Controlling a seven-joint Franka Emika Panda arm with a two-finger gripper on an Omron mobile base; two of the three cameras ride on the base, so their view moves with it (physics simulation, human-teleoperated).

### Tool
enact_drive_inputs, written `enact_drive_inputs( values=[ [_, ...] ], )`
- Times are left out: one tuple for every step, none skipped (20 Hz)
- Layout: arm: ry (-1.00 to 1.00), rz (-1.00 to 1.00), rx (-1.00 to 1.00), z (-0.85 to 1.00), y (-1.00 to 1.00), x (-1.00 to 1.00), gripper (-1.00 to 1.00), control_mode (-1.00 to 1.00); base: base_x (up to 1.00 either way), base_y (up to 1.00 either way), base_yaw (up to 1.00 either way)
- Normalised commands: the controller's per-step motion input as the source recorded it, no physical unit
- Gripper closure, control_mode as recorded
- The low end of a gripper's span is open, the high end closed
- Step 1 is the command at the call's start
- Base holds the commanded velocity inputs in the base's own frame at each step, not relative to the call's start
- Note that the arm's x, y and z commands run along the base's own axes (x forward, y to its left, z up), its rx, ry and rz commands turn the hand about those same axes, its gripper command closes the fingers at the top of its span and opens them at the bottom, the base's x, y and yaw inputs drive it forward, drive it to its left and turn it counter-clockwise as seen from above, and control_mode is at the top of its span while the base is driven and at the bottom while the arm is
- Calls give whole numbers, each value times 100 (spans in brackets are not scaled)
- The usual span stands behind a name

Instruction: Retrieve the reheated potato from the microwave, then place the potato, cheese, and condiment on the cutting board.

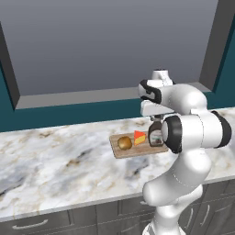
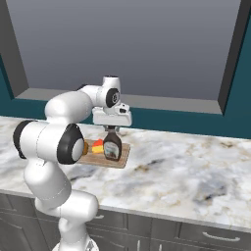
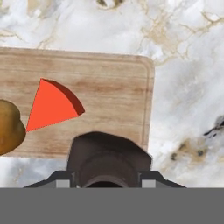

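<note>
- We see the tool point(image 2: 112, 128) clamped on the cap of the condiment bottle point(image 2: 112, 146), a dark brown bottle that stands upright on the cutting board point(image 1: 120, 151).
- On the same board lie the potato point(image 1: 125, 142) at the left end and the cheese point(image 1: 139, 137) just beside it, between potato and bottle.
- From the hand view, we find the red face of the cheese turned up and the bottle at the board's near edge.
- The board rests on the marble counter point(image 1: 55, 156) below a large window point(image 1: 105, 41).

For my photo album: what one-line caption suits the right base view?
White arm's jaws gripping a dark condiment bottle on the cutting board, beside the cheese.
</note>
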Motion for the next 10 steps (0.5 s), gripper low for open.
enact_drive_inputs(
  values=[
    [4,0,0,-13,0,-17,-100,-100,0,0,0],
    [4,0,0,-12,0,-20,-100,-100,0,0,0],
    [0,0,0,-9,-1,-21,-100,-100,0,0,0],
    [0,0,0,-5,-2,-20,-100,-100,0,0,0],
    [0,0,0,-4,-5,-20,-100,-100,0,0,0],
    [0,0,0,-2,-5,-18,-100,-100,0,0,0],
    [0,0,0,-1,-6,-13,-100,-100,0,0,0],
    [0,0,0,0,-3,-3,-100,-100,0,0,0],
    [0,0,0,0,0,0,-100,-100,0,0,0],
    [0,0,0,0,0,0,-100,-100,0,0,0]
  ],
)
